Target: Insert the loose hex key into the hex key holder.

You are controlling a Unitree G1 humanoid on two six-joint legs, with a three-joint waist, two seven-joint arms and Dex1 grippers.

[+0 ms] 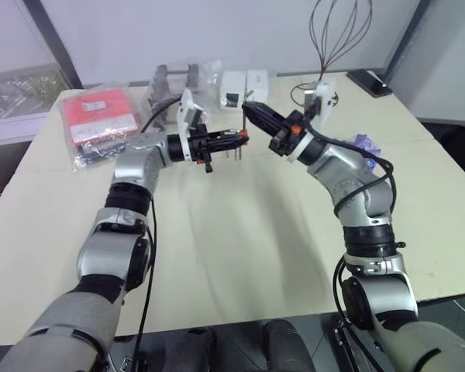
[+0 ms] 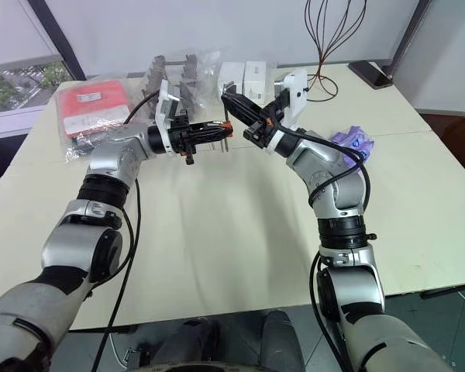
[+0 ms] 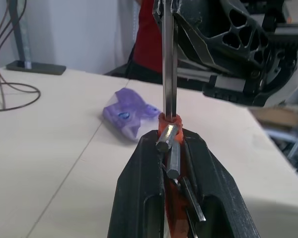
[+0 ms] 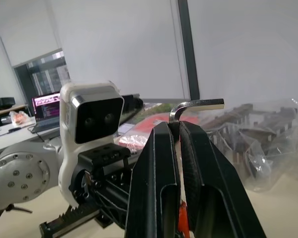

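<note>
My left gripper (image 1: pixel 242 139) is shut on the hex key holder (image 3: pixel 169 130), a small orange-red block with grey keys sticking out between the black fingers (image 3: pixel 139 188). My right gripper (image 1: pixel 249 108) hangs just above and behind it, shut on the loose hex key (image 4: pixel 196 105). The key's short bent leg pokes out sideways past the fingertips. In the left wrist view the loose hex key (image 3: pixel 169 59) runs straight down as a thin grey rod, and its lower end meets the top of the orange-red block. Both grippers are held above the table.
On the table (image 1: pixel 240 232) lie a red packet in clear plastic (image 1: pixel 97 116) at far left, a clear bag of grey parts (image 1: pixel 178 77), white boxes (image 1: pixel 244 85), a purple tissue pack (image 1: pixel 364 145), a black phone (image 1: pixel 370 81) and brown wires (image 1: pixel 333 39).
</note>
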